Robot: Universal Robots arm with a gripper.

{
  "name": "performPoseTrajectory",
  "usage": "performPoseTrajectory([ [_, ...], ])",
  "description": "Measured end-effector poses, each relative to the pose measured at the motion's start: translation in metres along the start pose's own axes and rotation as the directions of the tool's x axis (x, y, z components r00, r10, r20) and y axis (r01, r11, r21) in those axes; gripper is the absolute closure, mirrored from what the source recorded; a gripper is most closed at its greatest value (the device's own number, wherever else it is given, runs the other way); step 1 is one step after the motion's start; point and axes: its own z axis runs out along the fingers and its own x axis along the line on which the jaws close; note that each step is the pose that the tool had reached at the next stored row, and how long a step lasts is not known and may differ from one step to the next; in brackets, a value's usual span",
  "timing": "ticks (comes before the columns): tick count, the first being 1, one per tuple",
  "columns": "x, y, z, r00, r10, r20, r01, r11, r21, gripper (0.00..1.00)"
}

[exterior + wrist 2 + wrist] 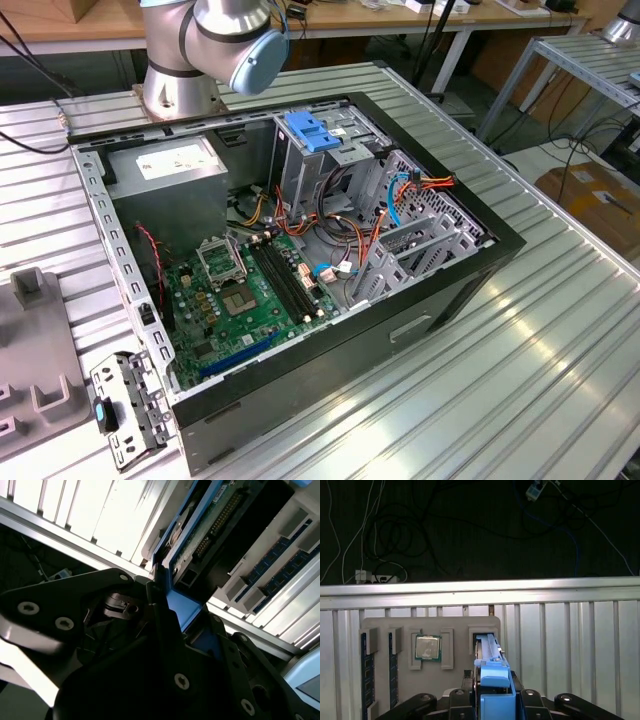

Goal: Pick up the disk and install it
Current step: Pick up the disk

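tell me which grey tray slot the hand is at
The one holding the disk, standing on edge with its blue frame in the hand; the one beside it holds a flat processor chip.

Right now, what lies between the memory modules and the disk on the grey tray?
A processor chip, lying flat; the first wrist view shows it.

Robotics lab: aluminium-profile table (560, 330), open computer case (330, 370), robot arm (225, 35), wooden workbench (60, 25).
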Motion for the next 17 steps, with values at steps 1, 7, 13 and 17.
performPoseTrajectory([
  [1,0.0,0.0,-0.0005,1.0,0.0,0.0,0.0,1.0,0.0,0.63],
  [7,0.0,0.0,-0.0034,1.0,0.0,0.0,0.0,1.0,0.0,0.63],
  [13,0.0,0.0001,-0.0059,1.0,0.0,0.0,0.0,1.0,-0.0001,0.63],
  [17,-0.0001,0.0001,-0.0078,1.0,0.0,0.0,0.0,1.0,0.0,0.63],
])
